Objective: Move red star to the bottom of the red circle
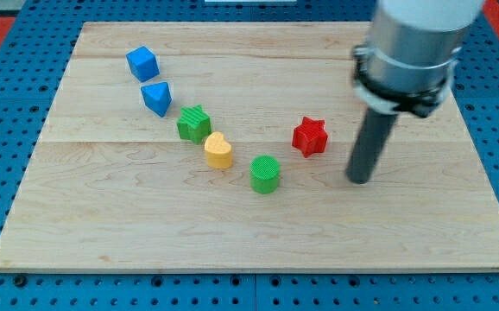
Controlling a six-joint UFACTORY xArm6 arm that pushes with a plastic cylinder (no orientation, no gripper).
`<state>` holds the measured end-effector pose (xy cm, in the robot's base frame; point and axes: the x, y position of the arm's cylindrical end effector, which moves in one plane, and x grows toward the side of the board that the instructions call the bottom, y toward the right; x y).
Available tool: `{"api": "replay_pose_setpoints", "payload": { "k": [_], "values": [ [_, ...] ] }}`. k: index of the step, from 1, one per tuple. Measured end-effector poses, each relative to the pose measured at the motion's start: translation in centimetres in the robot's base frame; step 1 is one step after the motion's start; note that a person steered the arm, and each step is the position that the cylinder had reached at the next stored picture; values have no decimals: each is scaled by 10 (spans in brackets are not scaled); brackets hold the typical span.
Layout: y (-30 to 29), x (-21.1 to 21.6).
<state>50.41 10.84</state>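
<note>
While my tip [361,180] sits just right of the red star [310,136], right of counter [103,233] centre, likely staged to push it; no red circle visible; no jaws here.

One raised view, angled down.
It frames the whole pale wooden board [258,233] closely, blue pegboard edging around.

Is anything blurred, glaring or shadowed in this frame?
Camera view: lighting even, no glare on the wooden board; blocks such as the red star look sharp with only faint shadows; the arm's grey housing at the view's top looks soft; my tip is blurred.
</note>
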Motion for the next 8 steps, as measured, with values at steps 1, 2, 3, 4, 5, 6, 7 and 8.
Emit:
{"api": "replay_pose_setpoints", "payload": {
  "k": [1, 2, 3, 4, 5, 6, 7, 8],
  "values": [
    [-50, -36],
    [-51, -78],
    [-60, -99],
    [-22, -108],
    [8, -97],
    [-31, -86],
    [-15, -46],
    [26, -60]
  ]
}}
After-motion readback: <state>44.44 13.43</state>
